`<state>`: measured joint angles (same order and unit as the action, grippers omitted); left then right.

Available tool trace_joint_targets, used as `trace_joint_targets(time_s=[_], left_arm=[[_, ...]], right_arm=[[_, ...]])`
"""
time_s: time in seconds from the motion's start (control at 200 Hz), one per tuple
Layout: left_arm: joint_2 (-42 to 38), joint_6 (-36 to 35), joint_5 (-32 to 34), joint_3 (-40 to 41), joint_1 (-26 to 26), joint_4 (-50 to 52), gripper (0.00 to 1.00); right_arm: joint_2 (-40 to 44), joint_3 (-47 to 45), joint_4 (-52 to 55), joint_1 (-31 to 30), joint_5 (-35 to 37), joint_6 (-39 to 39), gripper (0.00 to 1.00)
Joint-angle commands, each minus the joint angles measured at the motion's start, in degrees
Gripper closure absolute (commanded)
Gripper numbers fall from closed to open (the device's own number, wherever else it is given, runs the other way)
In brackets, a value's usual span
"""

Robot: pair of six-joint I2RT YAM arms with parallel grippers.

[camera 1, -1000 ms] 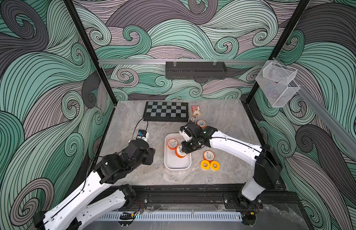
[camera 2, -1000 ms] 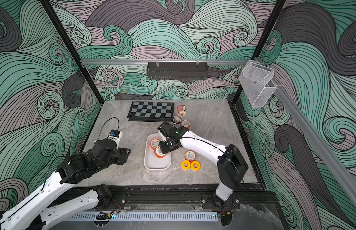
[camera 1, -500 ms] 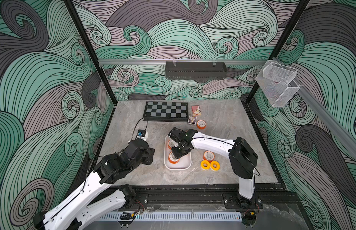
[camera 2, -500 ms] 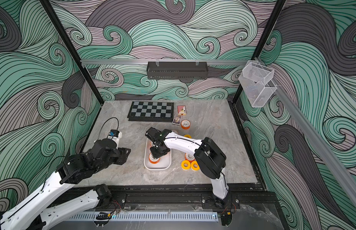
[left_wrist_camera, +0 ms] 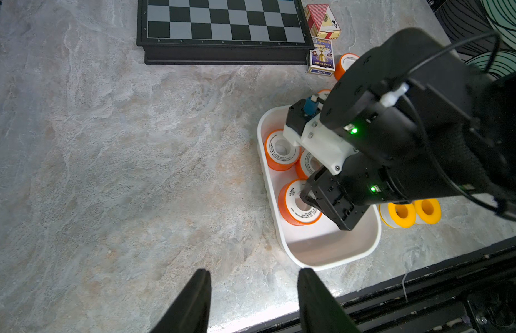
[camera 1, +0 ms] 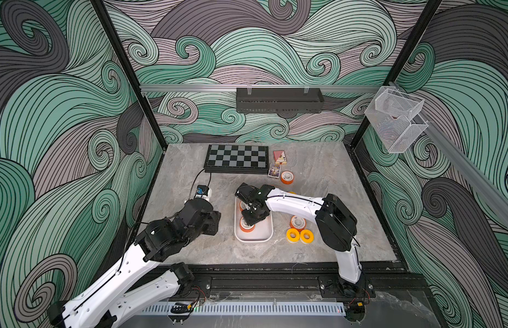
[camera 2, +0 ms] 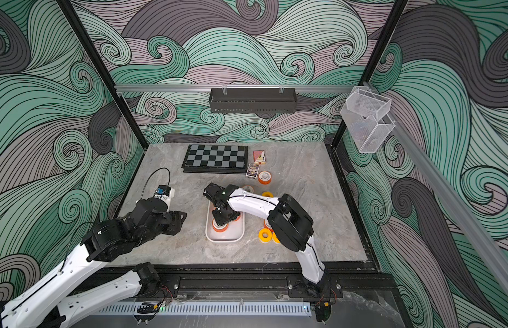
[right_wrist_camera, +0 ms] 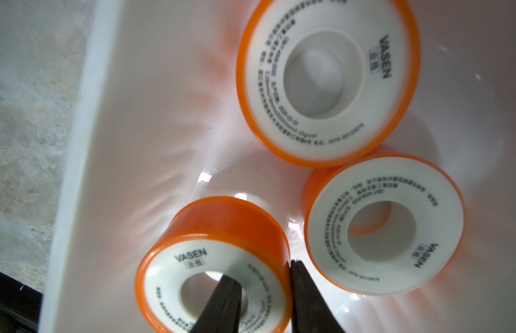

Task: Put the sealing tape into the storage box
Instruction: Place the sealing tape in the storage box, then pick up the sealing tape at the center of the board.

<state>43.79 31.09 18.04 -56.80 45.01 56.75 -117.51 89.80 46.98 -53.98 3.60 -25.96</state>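
Right gripper (right_wrist_camera: 261, 271) pinches the wall of a round orange spool (right_wrist_camera: 222, 225) with a white printed face, inside the glossy white plastic storage box (right_wrist_camera: 75, 144). The left gripper (left_wrist_camera: 254, 291) hangs with jaws apart.

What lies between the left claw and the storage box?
Bare tabletop only separates the left claw and storage box, seen in the left wrist view.

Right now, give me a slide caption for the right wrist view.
Right hand pinching the wall of one orange spool inside the white storage box, two other spools beside it.
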Motion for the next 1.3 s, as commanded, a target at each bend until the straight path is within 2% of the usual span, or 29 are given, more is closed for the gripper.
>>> trace_joint_targets(time_s=[0.0, 0.16, 0.395, 0.595, 0.785, 0.931, 1.036, 1.296], left_arm=[[0.19, 0.29, 0.9, 0.19, -0.28, 0.97, 0.48], [0.2, 0.3, 0.71, 0.24, -0.28, 0.99, 0.48], [0.11, 0.2, 0.62, 0.37, -0.19, 0.91, 0.47], [0.99, -0.15, -0.29, 0.45, -0.1, 0.59, 0.47], [3.72, -2.34, -4.82, -0.17, -0.01, -1.79, 0.47], [10.45, -3.08, -10.15, -3.9, -0.01, -4.37, 0.48], [18.43, -3.3, -14.03, -8.72, -0.01, -7.11, 0.48], [46.27, -3.96, -17.84, -29.93, 0.05, -8.02, 0.5]], right_arm=[[-1.33, 2.23, 1.79, -0.34, 1.31, -0.53, 0.67], [-1.49, 3.57, 2.46, -0.34, 2.0, -0.37, 0.63], [1.38, 4.51, 3.89, -0.3, 3.26, 0.6, 0.63], [11.72, 0.81, 3.95, 2.53, 5.4, 1.45, 0.62], [26.61, -10.39, 2.37, 10.2, 7.62, 2.46, 0.62], [39.96, -24.93, -3.78, 19.31, 6.4, 2.28, 0.61], [47.12, -34.36, -7.41, 23.89, 6.96, 1.13, 0.6], [59.27, -53.83, -16.11, 24.59, 9.31, -2.92, 0.6]])
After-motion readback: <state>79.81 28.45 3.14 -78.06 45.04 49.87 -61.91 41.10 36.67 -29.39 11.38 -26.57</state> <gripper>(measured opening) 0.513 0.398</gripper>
